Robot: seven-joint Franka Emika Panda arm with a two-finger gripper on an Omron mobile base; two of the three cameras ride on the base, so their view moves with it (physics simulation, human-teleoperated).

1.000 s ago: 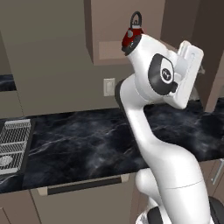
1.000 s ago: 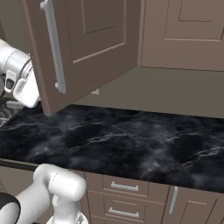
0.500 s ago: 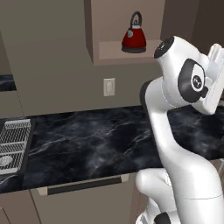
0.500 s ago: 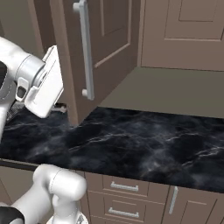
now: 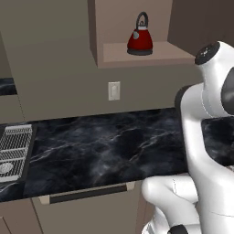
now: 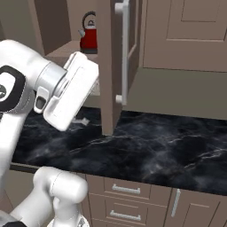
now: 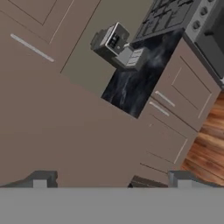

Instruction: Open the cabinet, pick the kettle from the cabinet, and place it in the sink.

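Observation:
The cabinet [image 5: 137,57] stands open, and its door [image 6: 107,66] is swung out edge-on, with the silver bar handle [image 6: 124,48] on its outer side. On the cabinet shelf sits the red kettle [image 5: 140,40] [image 6: 88,38], upright, with its black loop handle on top. My gripper [image 7: 111,183] is open and holds nothing; its fingertips [image 7: 40,182] stand wide apart and face a brown panel close up. In the right base view my white hand [image 6: 73,93] hangs just left of the door, below the kettle. The sink's round drain [image 5: 5,168] shows at the far left.
A black marble counter [image 5: 114,146] runs under the cabinet, with a wall outlet [image 5: 113,90] above it. A silver wire rack [image 5: 16,141] lies at the counter's left end. The hand view shows a grey appliance [image 7: 116,43], a stove [image 7: 175,17] and base drawers [image 7: 175,100].
The cabinet door has swung further out, from slanted to edge-on. My arm has moved right with it, and the kettle has come into full view.

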